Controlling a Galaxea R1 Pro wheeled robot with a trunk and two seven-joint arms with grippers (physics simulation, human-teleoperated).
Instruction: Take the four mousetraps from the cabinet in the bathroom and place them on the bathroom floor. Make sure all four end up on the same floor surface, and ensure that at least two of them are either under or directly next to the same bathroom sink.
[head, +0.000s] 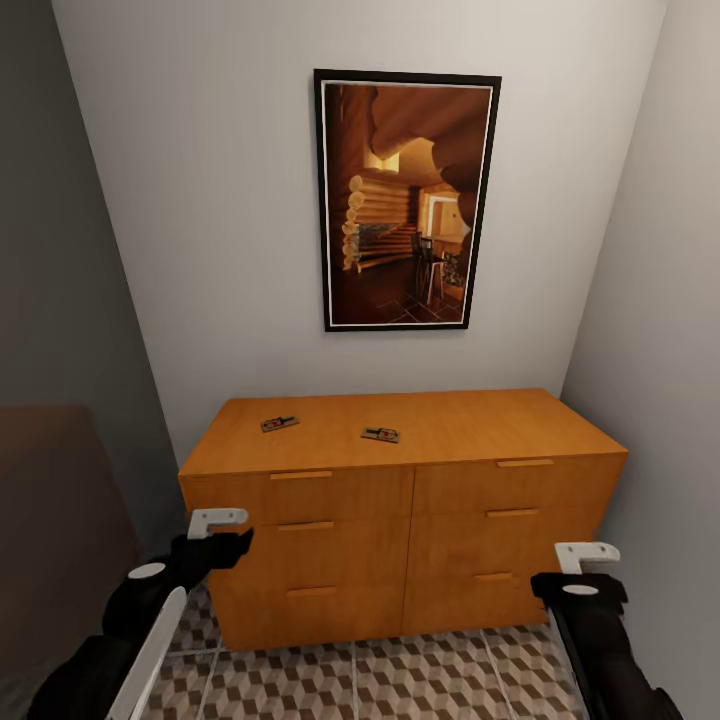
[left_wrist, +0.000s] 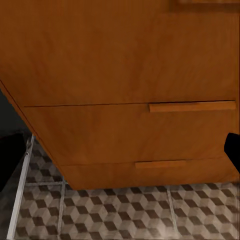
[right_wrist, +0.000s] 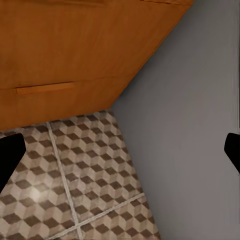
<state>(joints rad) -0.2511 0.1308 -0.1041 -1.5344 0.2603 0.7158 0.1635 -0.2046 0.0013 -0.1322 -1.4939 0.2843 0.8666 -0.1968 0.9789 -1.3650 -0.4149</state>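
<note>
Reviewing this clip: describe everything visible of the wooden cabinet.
The cabinet is a low, wide unit of orange-brown wood with a flat top, standing on the patterned tile floor in a narrow alcove, its back at the white wall below a framed picture. Its front shows two columns of three drawers, all shut, each with a slim horizontal wooden bar handle. Two mousetraps lie flat on its top, apart from each other. Neither hand touches it.

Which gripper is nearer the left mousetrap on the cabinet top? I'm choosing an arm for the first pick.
Left. The left gripper hangs below the left mousetrap; the right gripper is off toward the cabinet's far end.
</note>
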